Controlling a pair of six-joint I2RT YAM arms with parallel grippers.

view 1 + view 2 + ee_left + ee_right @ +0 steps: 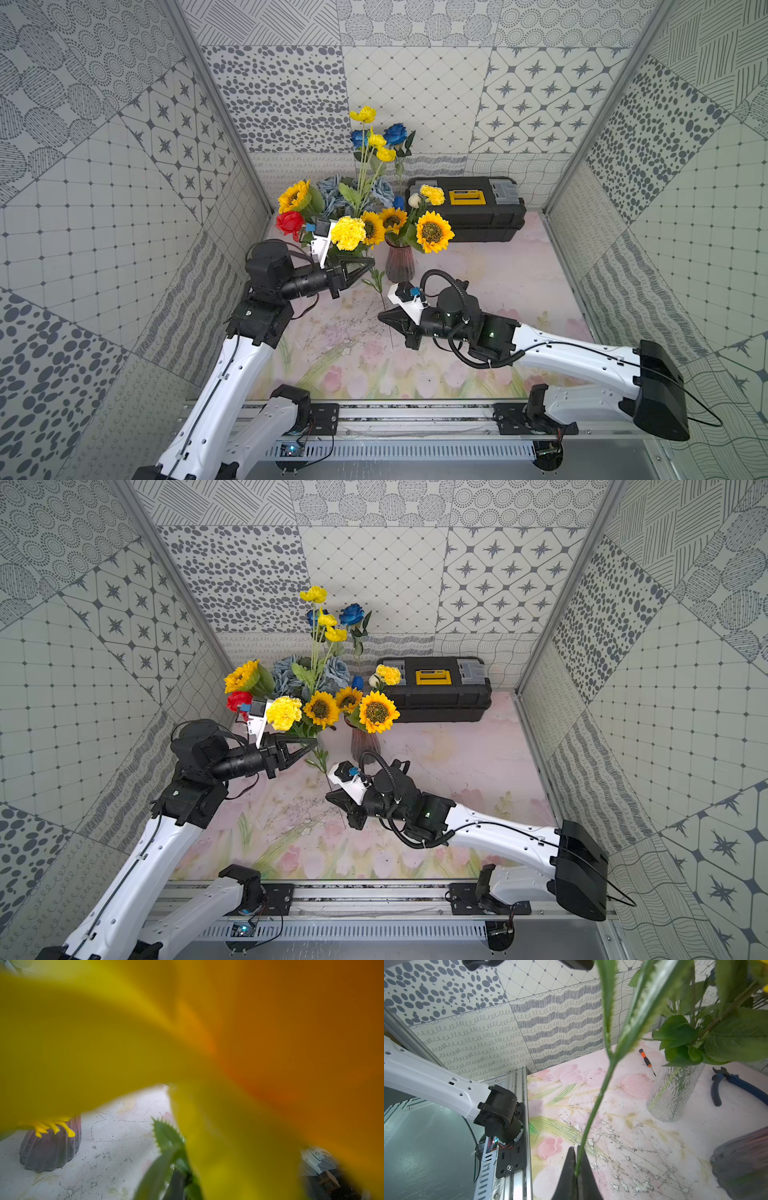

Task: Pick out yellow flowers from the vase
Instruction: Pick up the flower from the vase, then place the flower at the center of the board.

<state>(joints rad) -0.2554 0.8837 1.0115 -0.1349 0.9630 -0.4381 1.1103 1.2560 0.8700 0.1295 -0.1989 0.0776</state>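
Observation:
A fluffy yellow flower (348, 232) (284, 712) is out of the vases, its petals blurring most of the left wrist view. My left gripper (371, 262) (315, 742) is shut on its thin green stem (593, 1109) just above the leaves. My right gripper (380, 316) (576, 1159) is shut on the same stem lower down. A clear glass vase (675, 1093) holds leafy stems. In both top views its blooms hide it, among them a sunflower (293, 196) and a tall yellow spray (363, 114). The purple ribbed vase (400, 264) carries more sunflowers (434, 230).
A black toolbox (467, 208) with a yellow handle stands at the back right. Beside the glass vase lie an orange screwdriver (646, 1061) and blue-handled pliers (724, 1084). A red rose (289, 222) and blue roses (395, 133) stand among the stems. Patterned walls close in three sides.

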